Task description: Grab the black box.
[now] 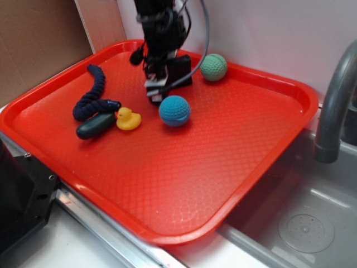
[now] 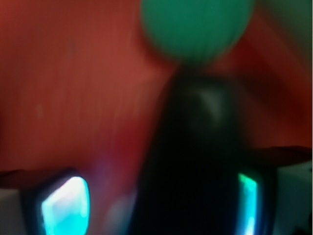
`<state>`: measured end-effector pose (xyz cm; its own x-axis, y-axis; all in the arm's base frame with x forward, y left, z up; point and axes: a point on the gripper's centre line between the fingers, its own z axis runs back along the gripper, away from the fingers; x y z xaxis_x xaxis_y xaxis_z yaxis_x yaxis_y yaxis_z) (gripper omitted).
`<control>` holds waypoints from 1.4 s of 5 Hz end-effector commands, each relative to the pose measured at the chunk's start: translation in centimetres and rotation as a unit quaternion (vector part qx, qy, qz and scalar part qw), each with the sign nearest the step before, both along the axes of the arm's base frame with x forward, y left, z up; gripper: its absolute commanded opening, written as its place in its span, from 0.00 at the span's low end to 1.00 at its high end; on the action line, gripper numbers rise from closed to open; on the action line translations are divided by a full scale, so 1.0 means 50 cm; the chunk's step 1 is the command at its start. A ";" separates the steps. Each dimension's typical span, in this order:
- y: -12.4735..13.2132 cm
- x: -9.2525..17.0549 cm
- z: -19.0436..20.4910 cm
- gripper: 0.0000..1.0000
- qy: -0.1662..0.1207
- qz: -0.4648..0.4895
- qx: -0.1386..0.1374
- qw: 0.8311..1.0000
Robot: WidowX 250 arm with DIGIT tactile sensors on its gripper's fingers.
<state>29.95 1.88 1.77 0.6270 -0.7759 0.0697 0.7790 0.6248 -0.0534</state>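
Observation:
The black box [image 1: 179, 70] stands on the red tray [image 1: 223, 167] near its back edge, partly hidden behind my gripper [image 1: 158, 89]. In the blurred wrist view the black box [image 2: 195, 161] fills the space between my fingers, close against the right pad [image 2: 247, 205], with a gap of bare tray between it and the left pad [image 2: 66, 208]. My gripper [image 2: 155, 208] is open, low over the tray and around the box. A green ball [image 1: 213, 67] lies just right of the box, and in the wrist view the green ball [image 2: 195, 24] sits right behind it.
A blue ball [image 1: 174, 110] lies just in front of the gripper. A yellow duck [image 1: 128, 119], a dark green capsule toy [image 1: 95, 125] and a navy rope toy [image 1: 92, 95] lie to the left. A sink and a grey faucet [image 1: 334, 106] are at the right.

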 end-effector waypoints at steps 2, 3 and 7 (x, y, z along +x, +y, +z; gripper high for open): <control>-0.060 0.011 0.046 0.00 -0.002 0.042 0.007 0.999; -0.065 0.002 0.124 0.00 -0.012 0.132 0.041 0.990; -0.116 -0.147 0.393 0.00 -0.053 0.200 -0.045 0.977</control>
